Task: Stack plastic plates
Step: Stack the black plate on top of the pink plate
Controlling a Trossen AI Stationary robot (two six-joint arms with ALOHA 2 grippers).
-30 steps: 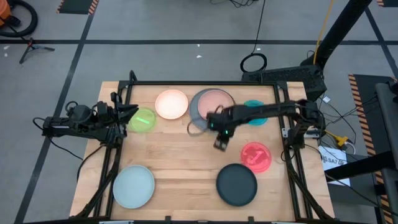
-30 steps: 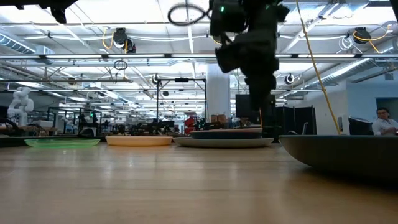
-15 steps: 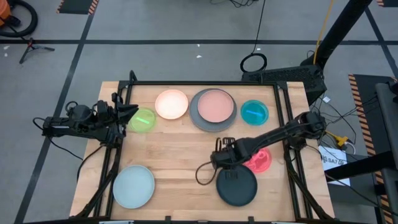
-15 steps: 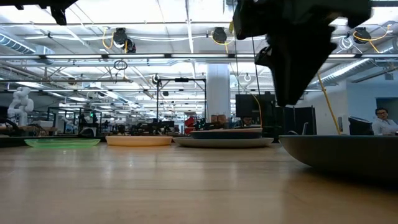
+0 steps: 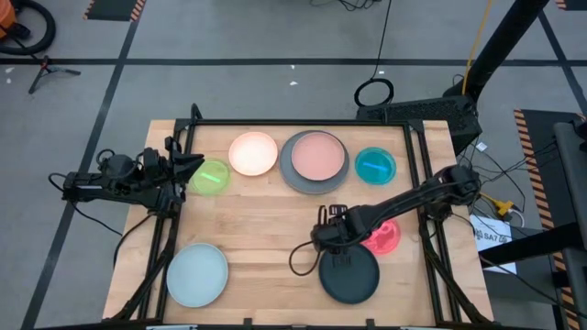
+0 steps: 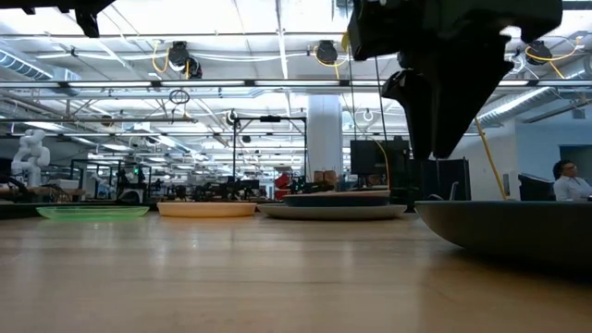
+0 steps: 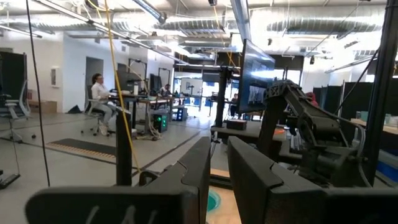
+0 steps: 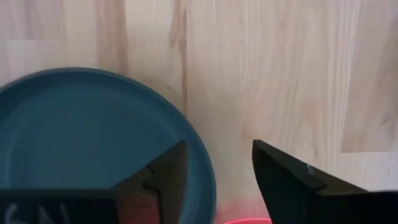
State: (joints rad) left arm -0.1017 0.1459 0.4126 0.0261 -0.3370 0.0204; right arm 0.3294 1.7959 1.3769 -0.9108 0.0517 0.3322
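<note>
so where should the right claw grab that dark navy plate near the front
By the rim: the dark navy plate lies flat and shallow, so only its raised edge offers purchase. Come from above at the edge beside the red plate, where the open right claw hovers.

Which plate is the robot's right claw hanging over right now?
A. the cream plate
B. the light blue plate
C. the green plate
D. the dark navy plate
D: in the high view the right gripper sits over the rim of the dark navy plate at the table's near edge, and the right wrist view shows its open fingers straddling that plate's edge.
</note>
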